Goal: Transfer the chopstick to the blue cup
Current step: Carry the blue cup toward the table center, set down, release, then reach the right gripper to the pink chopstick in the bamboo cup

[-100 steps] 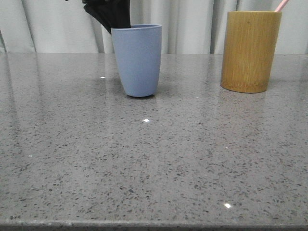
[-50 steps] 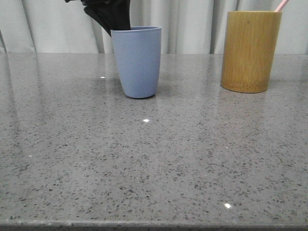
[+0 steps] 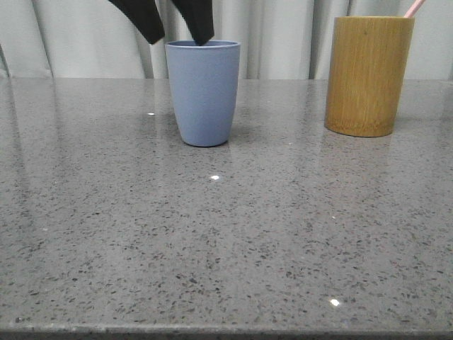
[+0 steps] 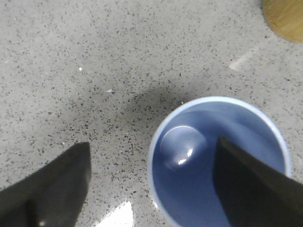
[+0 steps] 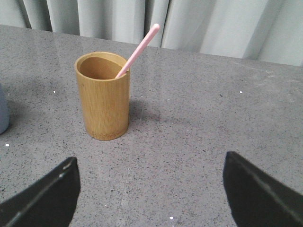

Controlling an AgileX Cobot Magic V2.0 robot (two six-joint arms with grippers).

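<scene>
Since the earlier frames the left gripper (image 3: pixel 181 41) has lifted and spread: it was a dark closed mass down behind the blue cup (image 3: pixel 203 92), now its two fingers stand apart above the rim, one tip just over the rim, the other outside it to the left. The cup also reads upright now (it leaned a bit before). From the left wrist view, one finger hangs over the cup mouth, the other over bare surface (image 3: pixel 226 241); the gripper is wide open w/ nothing held, and the cup (image 4: pixel 218 161) interior looks empty.

Right gripper (image 5: pixel 151 198) is also wide open and empty, fingers well apart, facing the bamboo holder (image 5: pixel 102 97) from a distance.

Count: one blue cup, one bamboo holder, one pink chopstick (image 5: pixel 138 49) visible (can't tell if a second is hidden inside). It leans in the holder, tip sticking out above the rim; in the front view only that tip (image 3: pixel 414 7) shows at the top edge.

Room: cup and holder (image 3: pixel 368 74) are well apart, w/ open surface between them and a broad stretch toward the near edge.
</scene>
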